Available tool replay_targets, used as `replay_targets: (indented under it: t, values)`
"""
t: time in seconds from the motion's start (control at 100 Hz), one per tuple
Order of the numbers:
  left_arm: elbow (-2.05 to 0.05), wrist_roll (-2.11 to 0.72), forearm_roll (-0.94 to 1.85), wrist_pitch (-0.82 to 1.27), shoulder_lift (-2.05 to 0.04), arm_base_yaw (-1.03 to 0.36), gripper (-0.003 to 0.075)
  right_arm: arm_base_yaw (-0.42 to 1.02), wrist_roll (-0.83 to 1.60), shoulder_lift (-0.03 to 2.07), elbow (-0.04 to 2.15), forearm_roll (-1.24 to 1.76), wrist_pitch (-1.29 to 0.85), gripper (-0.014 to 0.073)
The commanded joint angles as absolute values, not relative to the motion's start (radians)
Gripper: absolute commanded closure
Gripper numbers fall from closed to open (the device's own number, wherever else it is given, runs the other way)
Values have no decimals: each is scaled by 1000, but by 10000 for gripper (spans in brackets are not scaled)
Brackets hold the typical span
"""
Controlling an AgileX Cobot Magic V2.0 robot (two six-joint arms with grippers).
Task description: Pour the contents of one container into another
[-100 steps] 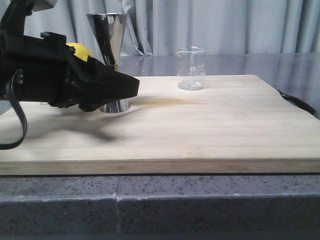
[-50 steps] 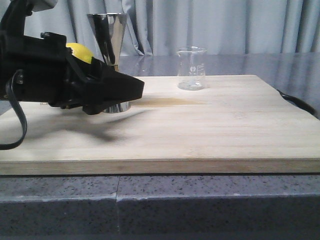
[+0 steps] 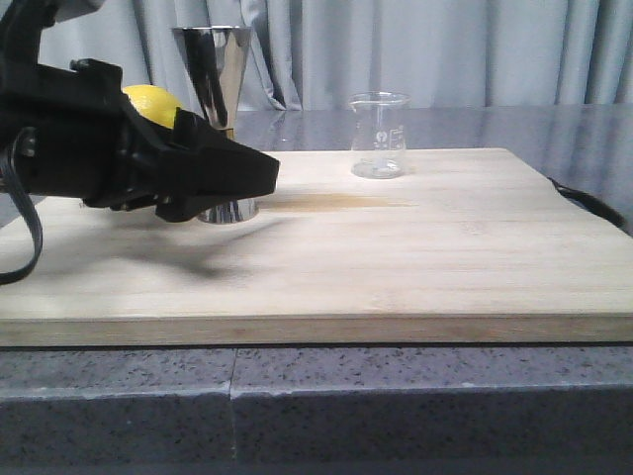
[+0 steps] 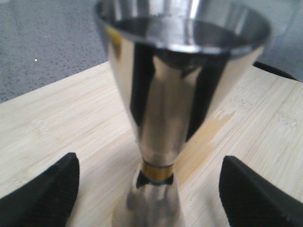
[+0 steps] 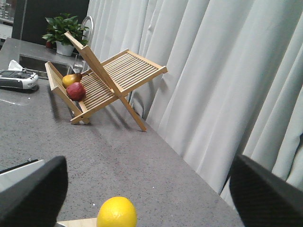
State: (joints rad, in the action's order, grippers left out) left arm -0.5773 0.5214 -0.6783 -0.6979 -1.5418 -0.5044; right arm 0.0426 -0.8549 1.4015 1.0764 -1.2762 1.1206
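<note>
Steel is gleaming on the tall jigger, gold-banded at its waist, standing on the wooden board between the left gripper's spread fingers, which are grasping nothing. Nothing is being poured yet: the small clear beaker is sitting untouched, well apart. The right gripper is hanging spread too, looking past a lemon.
</note>
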Motion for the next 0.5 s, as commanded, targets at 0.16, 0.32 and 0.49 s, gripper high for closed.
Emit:
replay_targets:
  t: [0.16,0.32,0.49]
  values:
    - [-597,623,-723,-689,-1455,-506,159,34,-852,1364,1106,-1219,1129,-34]
    - [-597,687,-751,-651,-1408,-506,162,34,-852,1364,1106,-1219,1114,-34]
    - [-597,782,-836,-564,-1327,-506,162,34,-852,1364,1106,-1219,1107,-34]
